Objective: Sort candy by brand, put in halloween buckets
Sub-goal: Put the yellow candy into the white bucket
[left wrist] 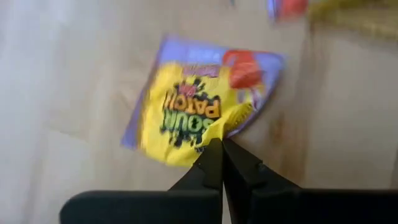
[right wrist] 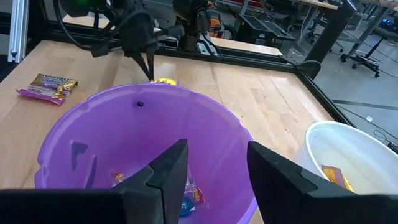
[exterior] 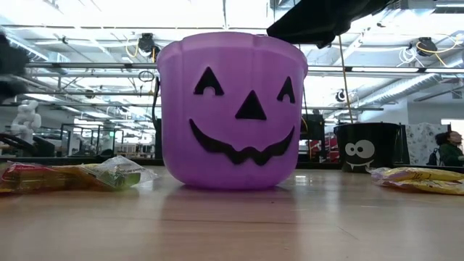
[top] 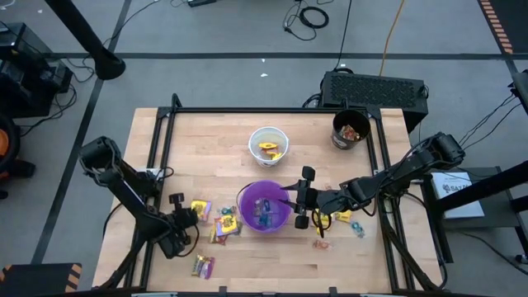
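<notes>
My left gripper (left wrist: 221,149) is shut at the near edge of a yellow Sour Patch packet (left wrist: 186,115), left of the purple bucket (top: 245,198); it also shows in the high view (top: 183,217). My right gripper (right wrist: 214,165) is open and empty over the purple bucket's right rim (right wrist: 124,124), and shows in the high view too (top: 301,200). Wrapped sweets (right wrist: 189,196) lie inside the purple bucket. The white bucket (top: 254,140) holds yellow and orange candy. The black bucket (top: 337,136) stands at the far right. My left gripper pinches the yellow packet's near edge (left wrist: 208,138) between its two fingertips. The fingers slant down at it from the table's left side. The packet lies spread out flat beyond the fingertips; whether it is clear of the table I cannot tell.
Loose candy lies left of the purple bucket (top: 227,224), near the front edge (top: 202,266), and to its right (top: 342,216). A black metal frame (top: 272,109) borders the table. A black ridged box (top: 375,87) stands behind the black bucket.
</notes>
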